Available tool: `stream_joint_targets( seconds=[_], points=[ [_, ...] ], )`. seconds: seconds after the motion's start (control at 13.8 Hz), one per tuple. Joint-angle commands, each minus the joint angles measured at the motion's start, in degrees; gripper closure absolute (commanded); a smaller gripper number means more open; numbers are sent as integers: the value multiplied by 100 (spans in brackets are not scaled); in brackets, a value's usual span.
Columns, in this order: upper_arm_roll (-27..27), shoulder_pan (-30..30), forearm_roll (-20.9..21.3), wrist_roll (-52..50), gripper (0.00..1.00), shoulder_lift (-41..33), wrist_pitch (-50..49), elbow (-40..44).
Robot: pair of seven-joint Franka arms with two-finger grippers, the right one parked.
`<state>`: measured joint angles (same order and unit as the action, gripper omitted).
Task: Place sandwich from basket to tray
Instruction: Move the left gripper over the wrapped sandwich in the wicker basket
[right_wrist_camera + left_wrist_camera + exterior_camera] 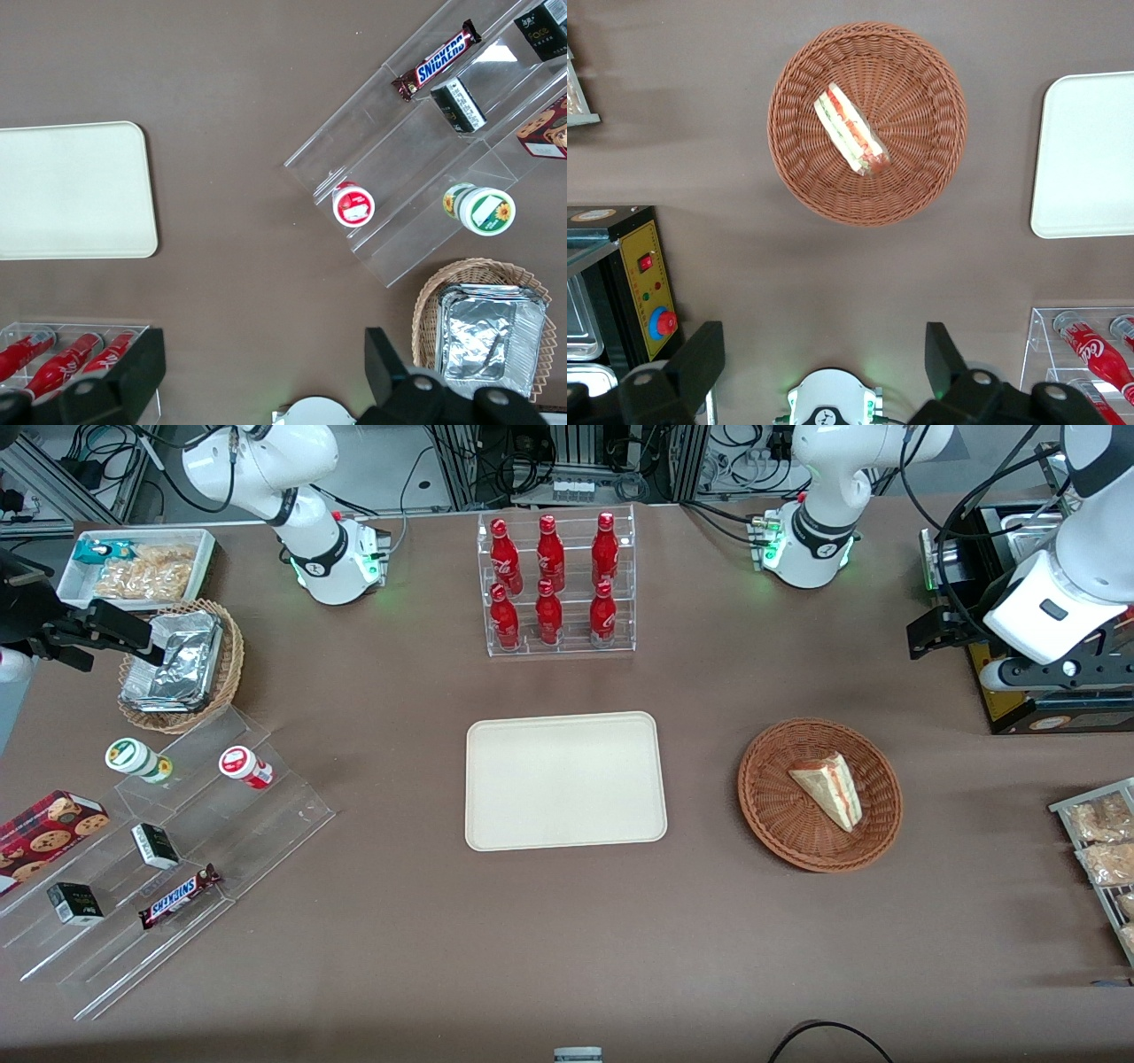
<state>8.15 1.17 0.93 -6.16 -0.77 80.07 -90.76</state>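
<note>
The sandwich (829, 789) (850, 129) lies in the basket (769, 810) (921, 177), its layered cut edge showing. The basket stands on the table (567, 921) beside the tray (565, 779) (1088, 150), apart from it, toward the working arm's end. The tray's surface is bare. The gripper (930, 636) (824, 359) hangs high above the table, farther from the front camera than the basket, its fingers (700, 359) spread wide apart and holding nothing. A rack of red bottles (556, 583) stands farther from the camera than the tray.
</note>
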Motion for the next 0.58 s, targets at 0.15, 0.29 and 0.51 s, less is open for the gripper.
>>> stream_joint_targets(
  seconds=[0.15,0.29,0.51],
  points=[
    [55,85,3,124,0,77,307,-177],
    [55,85,12,124,0,155,457,-554],
    [46,138,48,115,0,-45,1534,-1713]
  ],
)
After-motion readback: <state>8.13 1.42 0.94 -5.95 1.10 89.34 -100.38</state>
